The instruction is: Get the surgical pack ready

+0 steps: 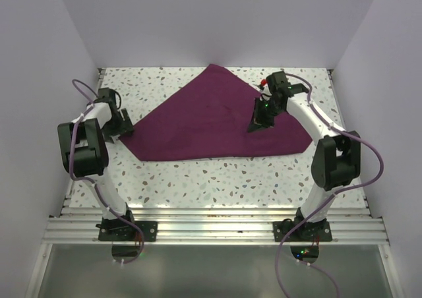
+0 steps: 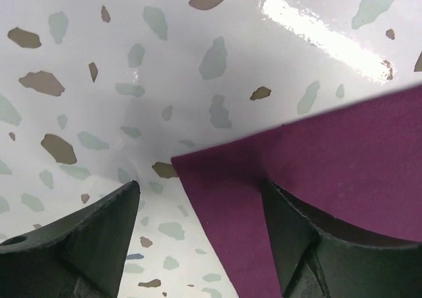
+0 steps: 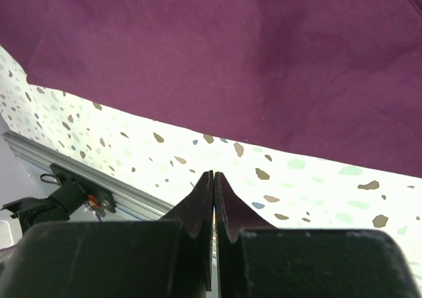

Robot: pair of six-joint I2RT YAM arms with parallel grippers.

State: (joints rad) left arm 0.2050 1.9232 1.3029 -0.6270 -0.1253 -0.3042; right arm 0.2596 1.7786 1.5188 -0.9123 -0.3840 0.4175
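A large dark purple cloth (image 1: 217, 117) of the surgical pack lies flat on the speckled table, its outline roughly a triangle with its point toward the back wall. My left gripper (image 1: 120, 130) is low at the cloth's left corner and stands open. In the left wrist view that cloth (image 2: 316, 153) has its corner between the two fingers of the left gripper (image 2: 201, 199), and the right-hand finger (image 2: 303, 238) is over the fabric. My right gripper (image 1: 258, 125) hovers above the cloth's right half. Its jaws are shut with nothing between them.
The white speckled table (image 1: 217, 179) runs to white walls at the back and on both sides. An aluminium rail (image 1: 211, 229) carrying both arm bases lines the near edge. Purple cables (image 1: 369, 159) loop from each arm.
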